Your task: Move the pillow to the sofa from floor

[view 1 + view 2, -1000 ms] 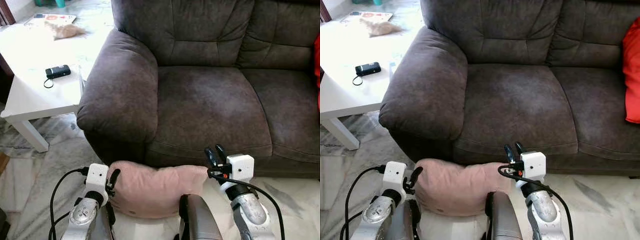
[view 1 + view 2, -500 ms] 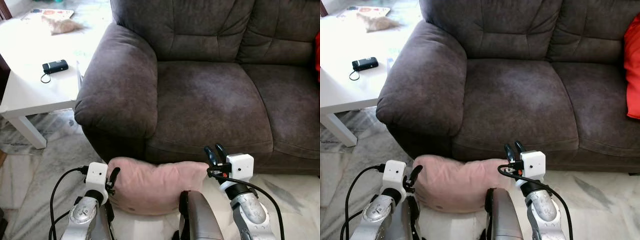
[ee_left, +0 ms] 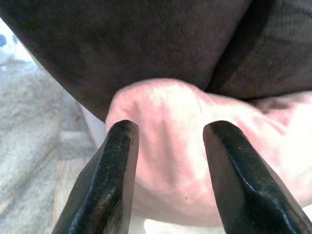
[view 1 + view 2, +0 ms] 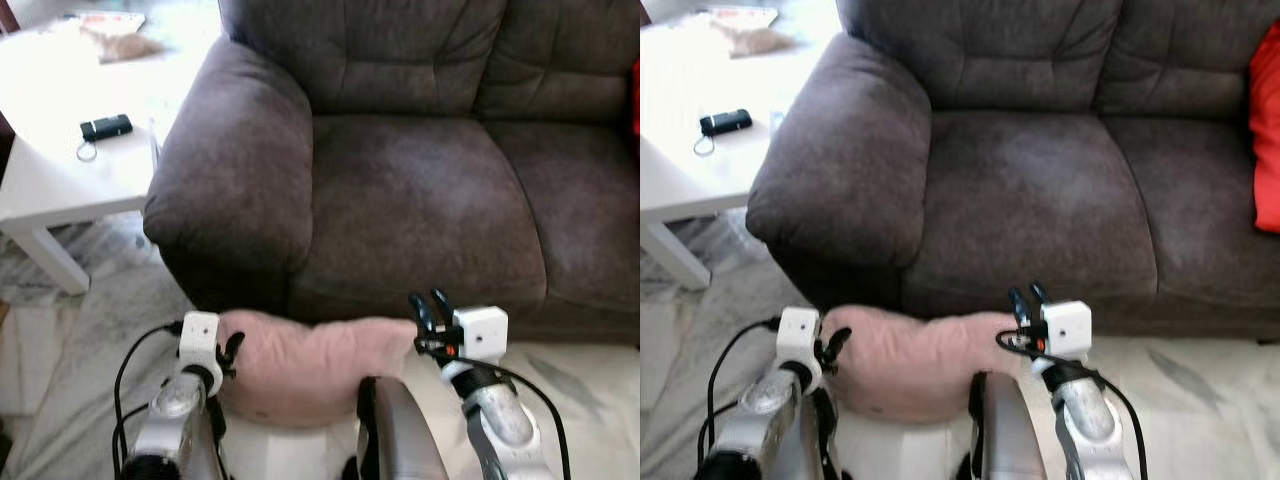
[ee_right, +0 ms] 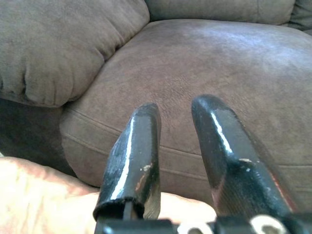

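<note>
Barely begun: pink pillow (image 4: 310,365) on the floor (image 4: 90,330) against the sofa (image 4: 420,200) front, lying between left hand (image 4: 232,350) and right hand (image 4: 430,308), both spread apart, lifting onto the seat ahead remaining.

The pink pillow's (image 4: 310,365) lower edge is mostly in view. A red cushion (image 4: 1266,130) on the sofa (image 4: 1040,170) is cut off at the frame edge. The small black device (image 4: 105,127) on the white table (image 4: 60,180) beside the sofa is too blurred to identify.
</note>
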{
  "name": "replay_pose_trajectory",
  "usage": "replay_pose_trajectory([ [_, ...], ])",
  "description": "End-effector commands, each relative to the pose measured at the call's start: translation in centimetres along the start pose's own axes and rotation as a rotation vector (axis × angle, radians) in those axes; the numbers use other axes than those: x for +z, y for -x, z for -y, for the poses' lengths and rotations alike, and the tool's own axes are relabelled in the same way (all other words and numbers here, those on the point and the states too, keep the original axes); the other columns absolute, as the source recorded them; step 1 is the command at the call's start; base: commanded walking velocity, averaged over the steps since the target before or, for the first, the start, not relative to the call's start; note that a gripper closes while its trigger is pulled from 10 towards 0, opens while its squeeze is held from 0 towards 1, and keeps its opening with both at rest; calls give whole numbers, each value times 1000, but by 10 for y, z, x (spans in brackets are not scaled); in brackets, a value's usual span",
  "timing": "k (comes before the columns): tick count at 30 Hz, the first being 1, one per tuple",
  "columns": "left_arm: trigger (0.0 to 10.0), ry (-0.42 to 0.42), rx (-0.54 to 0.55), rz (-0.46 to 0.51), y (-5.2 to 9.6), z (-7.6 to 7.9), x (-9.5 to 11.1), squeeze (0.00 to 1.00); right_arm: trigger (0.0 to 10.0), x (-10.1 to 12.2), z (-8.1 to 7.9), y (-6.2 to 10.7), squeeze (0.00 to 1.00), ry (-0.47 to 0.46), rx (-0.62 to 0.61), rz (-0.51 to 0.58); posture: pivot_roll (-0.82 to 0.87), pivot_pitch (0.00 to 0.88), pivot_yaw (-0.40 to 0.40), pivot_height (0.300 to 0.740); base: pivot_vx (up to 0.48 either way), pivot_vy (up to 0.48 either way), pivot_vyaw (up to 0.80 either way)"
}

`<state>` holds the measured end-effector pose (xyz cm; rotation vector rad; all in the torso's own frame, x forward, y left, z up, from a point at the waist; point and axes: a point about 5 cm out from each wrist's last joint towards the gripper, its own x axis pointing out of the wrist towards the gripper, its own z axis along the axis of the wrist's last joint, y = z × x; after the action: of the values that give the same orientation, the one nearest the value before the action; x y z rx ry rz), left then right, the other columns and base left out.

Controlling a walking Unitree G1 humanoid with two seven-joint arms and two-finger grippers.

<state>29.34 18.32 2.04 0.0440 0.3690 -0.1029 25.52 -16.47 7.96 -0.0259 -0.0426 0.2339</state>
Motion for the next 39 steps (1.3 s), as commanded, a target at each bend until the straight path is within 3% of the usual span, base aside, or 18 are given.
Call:
replay_pose_trajectory([
  [1, 10000, 19, 15, -42, -3, -3, -4, 988, 10000, 2, 3, 5, 0, 4, -2, -5, -64, 192, -87, 517, 0, 0, 0],
  [10, 10000, 40, 43, -10, -13, -10, 13, 1000, 10000, 12, 1, 10, 0, 12, 24, 8, -81, 241, -112, 517, 0, 0, 0],
  [18, 10000, 109, 24, 36, -19, -11, 27, 1000, 10000, 26, -3, 10, 0, 11, 50, 22, -88, 294, -146, 517, 0, 0, 0],
  [31, 10000, 78, 45, 77, -21, -16, 37, 1000, 10000, 34, -4, 22, 0, 6, 61, 9, -109, 346, -164, 517, 0, 0, 0],
  [32, 10000, 77, 45, 83, -22, -16, 38, 251, 10000, 35, -4, 22, 0, 6, 61, 11, -111, 350, -165, 517, 0, 0, 0],
  [33, 10000, 80, 45, 89, -22, -15, 40, 0, 10000, 36, -4, 22, 0, 6, 60, 17, -111, 352, -165, 517, 0, 0, 0],
  [39, 10000, 76, 74, 134, -24, -18, 52, 0, 10000, 60, -2, 16, 0, -19, 38, 112, -118, 375, -167, 517, 0, 0, 0],
])
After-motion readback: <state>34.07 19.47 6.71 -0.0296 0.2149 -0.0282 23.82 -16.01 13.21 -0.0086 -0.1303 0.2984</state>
